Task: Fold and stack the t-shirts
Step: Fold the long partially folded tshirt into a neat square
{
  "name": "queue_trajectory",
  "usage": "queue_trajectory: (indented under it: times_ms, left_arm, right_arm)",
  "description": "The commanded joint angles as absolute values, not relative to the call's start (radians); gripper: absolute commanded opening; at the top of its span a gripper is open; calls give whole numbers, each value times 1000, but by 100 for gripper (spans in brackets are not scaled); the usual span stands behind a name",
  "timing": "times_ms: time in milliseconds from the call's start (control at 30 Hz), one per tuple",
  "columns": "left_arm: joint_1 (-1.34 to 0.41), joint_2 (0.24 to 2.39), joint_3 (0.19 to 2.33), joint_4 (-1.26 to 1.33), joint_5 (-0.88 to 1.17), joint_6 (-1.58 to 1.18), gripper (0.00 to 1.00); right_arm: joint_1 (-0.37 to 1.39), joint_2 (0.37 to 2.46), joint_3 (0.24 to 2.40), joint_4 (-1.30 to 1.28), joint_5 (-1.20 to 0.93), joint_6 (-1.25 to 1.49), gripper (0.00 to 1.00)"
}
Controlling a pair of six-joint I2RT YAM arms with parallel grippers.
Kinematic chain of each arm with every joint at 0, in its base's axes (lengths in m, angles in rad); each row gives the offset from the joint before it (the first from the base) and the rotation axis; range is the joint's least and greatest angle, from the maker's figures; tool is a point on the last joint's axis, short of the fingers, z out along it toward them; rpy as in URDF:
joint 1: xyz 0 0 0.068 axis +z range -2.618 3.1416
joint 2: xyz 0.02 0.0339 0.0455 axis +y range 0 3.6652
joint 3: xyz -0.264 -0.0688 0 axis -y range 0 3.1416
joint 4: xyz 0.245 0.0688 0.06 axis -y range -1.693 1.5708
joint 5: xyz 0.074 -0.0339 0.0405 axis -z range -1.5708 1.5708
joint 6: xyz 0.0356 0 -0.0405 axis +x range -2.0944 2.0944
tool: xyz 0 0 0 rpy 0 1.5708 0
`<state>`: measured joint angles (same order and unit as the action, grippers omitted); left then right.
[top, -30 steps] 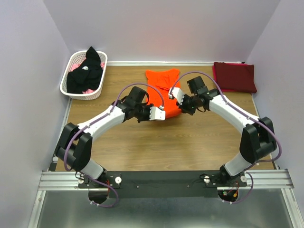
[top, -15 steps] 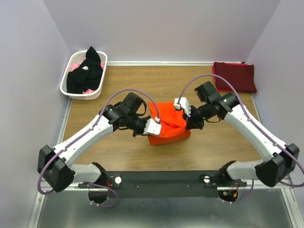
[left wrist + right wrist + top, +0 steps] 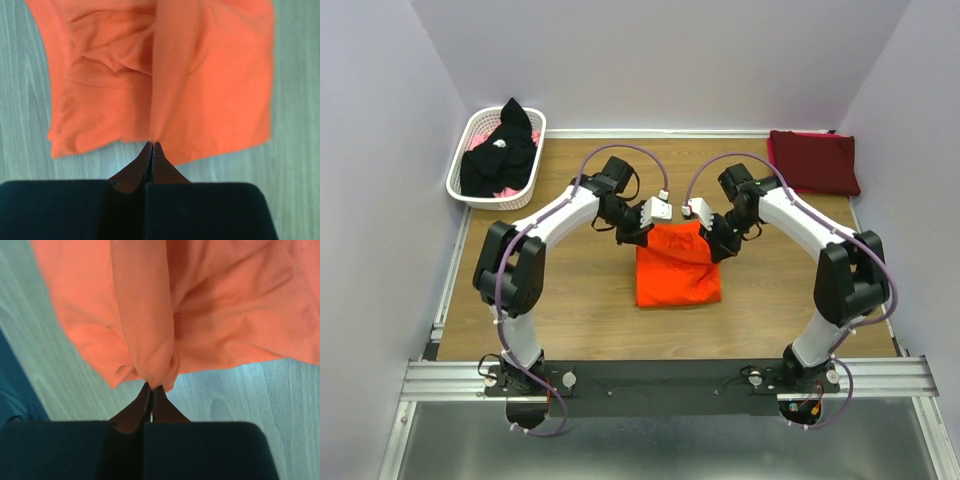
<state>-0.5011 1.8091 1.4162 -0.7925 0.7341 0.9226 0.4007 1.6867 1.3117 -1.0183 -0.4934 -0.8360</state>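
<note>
The left jaws were pressed together on a thin ridge of the orange t-shirt point(image 3: 210, 75), and the right jaws were clamped on a bunched fold of the same cloth. Both pinches were made partway down the shirt's left and right sides, which were drawn up toward the tips. The near part lay spread on the wooden counter point(image 3: 570, 300), at its middle, between the left arm point(image 3: 560, 215) and the right arm point(image 3: 800, 225).

The t-shirts in view included the orange one, a maroon t-shirt point(image 3: 815, 162) laid flat at the far right corner, and a black t-shirt point(image 3: 498, 158) heaped in the one white basket point(image 3: 498, 198) at the far left corner. Two arms were counted.

The pinched cloth at the tips was shown by the wrist views and the top view. The maroon shirt, the black shirt and the basket were shown only by the top view.
</note>
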Motion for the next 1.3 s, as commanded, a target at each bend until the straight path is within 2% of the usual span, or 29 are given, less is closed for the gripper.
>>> queue_trajectory:
  times_ms: [0,267,300,333,400,433,467,500,567,633,733,800,867,1067,1267]
  left_arm:
    - [-502,1882,1456,-697,756,832,0]
    - [-489,1974,1370,-542,696,758,0]
    - [-488,1973,1362,-531,689,750,2]
    - [-488,1967,1355,-526,687,752,14]
    - [-485,1930,1356,-554,716,810,26]
    - [-482,1908,1356,-590,735,831,29]
    - [-477,1882,1353,-598,761,848,31]
    - [-477,1856,1350,-606,770,867,33]
    - [-479,1787,1342,-615,791,894,39]
    - [-479,1763,1360,-646,825,925,45]
    - [-497,1784,1388,-650,853,914,47]
    - [-527,1804,1414,-643,844,910,48]
    - [-548,1836,1437,-628,833,900,48]
    - [-603,1930,1477,-594,808,885,48]
    - [-624,1991,1468,-554,787,859,48]
  right_arm:
    - [354,1756,1301,-933,-503,-865,0]
    - [321,1841,1290,-890,-515,-845,1]
    - [321,1862,1292,-885,-523,-825,0]
    - [321,1871,1298,-884,-528,-815,1]
    - [321,1884,1324,-905,-535,-778,16]
    - [319,1879,1333,-923,-544,-775,25]
    - [307,1867,1359,-957,-579,-773,43]
    - [299,1858,1374,-969,-606,-762,48]
    - [276,1832,1408,-979,-661,-721,51]
    - [244,1832,1477,-1000,-742,-667,51]
    - [227,1873,1555,-1003,-834,-591,51]
    - [227,1943,1591,-999,-868,-539,50]
    - [227,2033,1646,-993,-893,-491,45]
    - [227,2163,1712,-902,-939,-384,37]
    - [230,2273,1715,-854,-940,-336,37]
